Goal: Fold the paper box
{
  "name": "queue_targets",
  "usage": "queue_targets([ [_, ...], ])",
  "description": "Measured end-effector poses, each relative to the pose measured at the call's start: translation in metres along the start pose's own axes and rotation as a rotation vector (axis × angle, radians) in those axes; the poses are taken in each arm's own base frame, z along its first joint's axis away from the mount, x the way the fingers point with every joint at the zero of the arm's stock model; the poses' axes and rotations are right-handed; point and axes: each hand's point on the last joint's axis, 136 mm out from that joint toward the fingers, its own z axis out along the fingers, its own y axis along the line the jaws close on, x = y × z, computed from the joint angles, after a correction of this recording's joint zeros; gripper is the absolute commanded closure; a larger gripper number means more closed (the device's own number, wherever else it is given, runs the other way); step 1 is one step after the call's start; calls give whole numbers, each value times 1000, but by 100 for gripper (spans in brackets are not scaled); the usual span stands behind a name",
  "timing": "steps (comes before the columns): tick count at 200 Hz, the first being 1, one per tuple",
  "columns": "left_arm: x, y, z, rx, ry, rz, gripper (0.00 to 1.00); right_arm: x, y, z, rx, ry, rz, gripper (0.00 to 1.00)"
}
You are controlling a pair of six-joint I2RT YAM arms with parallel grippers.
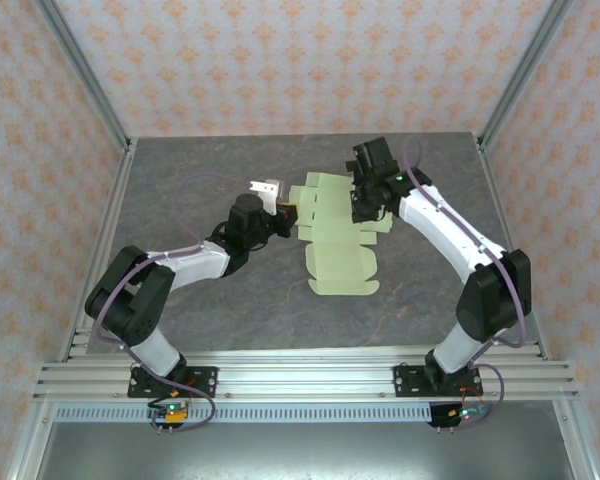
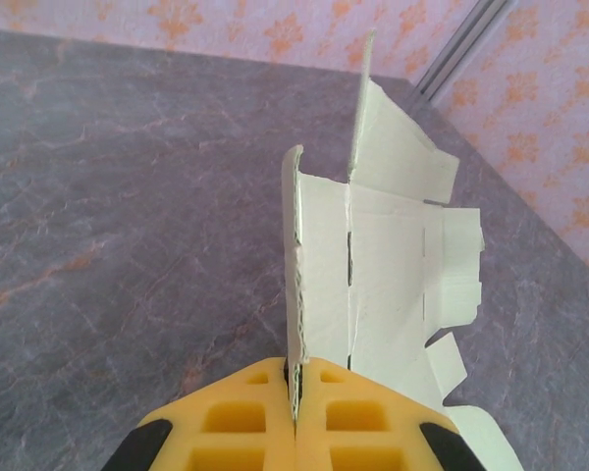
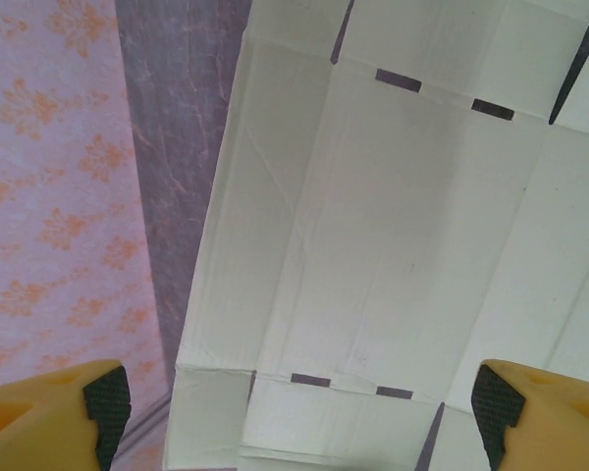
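While the paper box (image 1: 335, 245) lies as a thin, pale green cardboard sheet with tabs and fold lines in the middle of the grey, stone-look tabletop (image 1: 180, 200), the yellow, blocky left fingers (image 2: 245, 422) are pinched tight on its left edge, where a flap stands up. The right fingers (image 3: 49, 412) are spread wide over the sheet's far right part, gripping nothing.

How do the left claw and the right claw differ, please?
The left claw is shut on an upturned flap of the paper box; the right claw stands open, gripping nothing. The left claw is at the sheet's left edge, the right claw over its far right part. Both are yellow-fingered.
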Motion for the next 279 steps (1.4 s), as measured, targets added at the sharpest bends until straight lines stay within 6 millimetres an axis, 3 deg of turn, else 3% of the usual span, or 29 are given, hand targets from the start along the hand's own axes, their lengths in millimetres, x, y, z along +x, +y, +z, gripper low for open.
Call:
queue_targets([
  [24, -11, -8, -2, 27, -52, 15, 100, -3, 1, 16, 37, 66, 54, 9],
  [55, -14, -18, -4, 47, -71, 51, 100, 3, 8, 44, 91, 121, 54, 1],
  [85, -10, -17, -5, 29, -69, 87, 100, 10, 18, 42, 86, 151, 35, 0],
  [121, -1, -12, -6, 13, -54, 108, 100, 14, 23, 42, 84, 170, 41, 8],
  [178, -4, -16, -18, 12, -83, 119, 100, 18, 34, 56, 84, 182, 40, 32],
  [206, -7, -15, -18, 5, -97, 118, 100, 17, 34, 57, 84, 184, 41, 64],
  [230, -7, -13, -19, -7, -99, 109, 100, 16, 33, 62, 78, 184, 41, 83],
  [247, -7, -9, -19, -25, -103, 91, 82, 15, 24, 68, 88, 187, 44, 95],
  [279, -8, -5, -19, -49, -113, 57, 63, 13, 9, 77, 86, 187, 28, 100],
])
